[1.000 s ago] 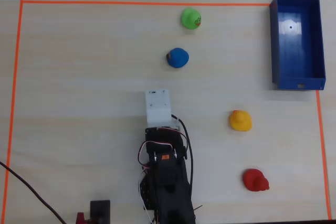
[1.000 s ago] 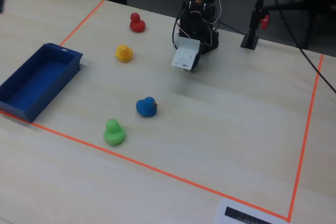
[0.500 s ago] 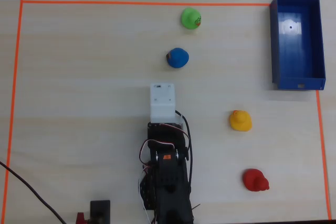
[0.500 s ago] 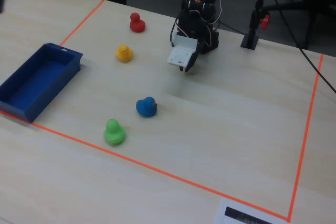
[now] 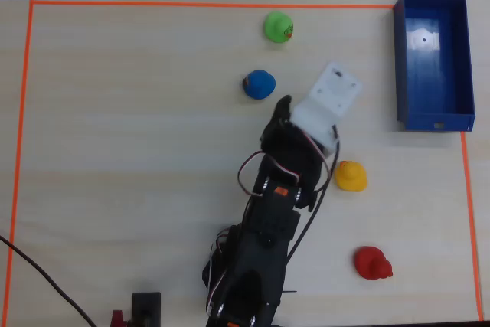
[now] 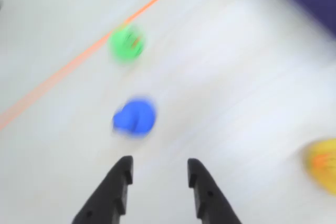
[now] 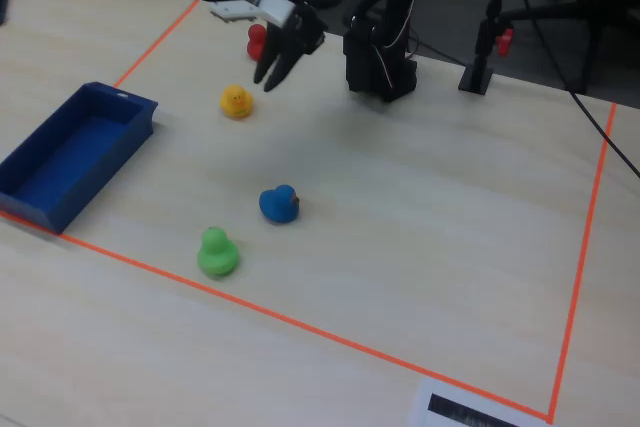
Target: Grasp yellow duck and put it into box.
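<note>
In the overhead view, the arm is reaching up and to the right across the table (image 5: 115,151), its white wrist block hiding most of the gripper (image 5: 282,109). The yellow duck (image 5: 351,176) is sitting just right of the arm, clear of it, well below the blue box (image 5: 400,67). A blue duck (image 5: 259,84) is lying near the gripper tip, a green duck (image 5: 278,27) above it, a red duck (image 5: 372,263) at lower right.

In the wrist view, blurred, the two black fingers (image 6: 118,184) are standing parted with bare table between them, gripping nothing; the yellow duck (image 6: 323,161) is showing at the right edge.

In the fixed view, the gripper (image 7: 272,78) is hanging above the table, empty, near the yellow duck (image 7: 236,102).
</note>
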Controlling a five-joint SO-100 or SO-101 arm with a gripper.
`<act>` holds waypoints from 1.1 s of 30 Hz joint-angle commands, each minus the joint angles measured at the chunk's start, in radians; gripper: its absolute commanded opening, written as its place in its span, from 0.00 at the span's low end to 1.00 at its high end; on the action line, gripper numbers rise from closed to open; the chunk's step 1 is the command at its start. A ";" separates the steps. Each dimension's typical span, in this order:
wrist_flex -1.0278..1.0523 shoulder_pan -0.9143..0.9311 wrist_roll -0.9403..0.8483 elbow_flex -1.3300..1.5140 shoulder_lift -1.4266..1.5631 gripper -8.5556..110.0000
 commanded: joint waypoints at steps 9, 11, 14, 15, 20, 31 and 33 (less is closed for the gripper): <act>0.216 0.508 -0.126 -0.196 -0.198 0.29; 0.242 0.526 -0.183 -0.140 -0.186 0.33; 0.244 0.545 -0.275 -0.069 -0.170 0.34; 0.244 0.546 -0.296 -0.058 -0.170 0.34; 0.239 0.541 -0.322 -0.048 -0.222 0.36; 0.170 0.591 -0.383 -0.107 -0.454 0.40; 0.143 0.603 -0.396 -0.114 -0.494 0.40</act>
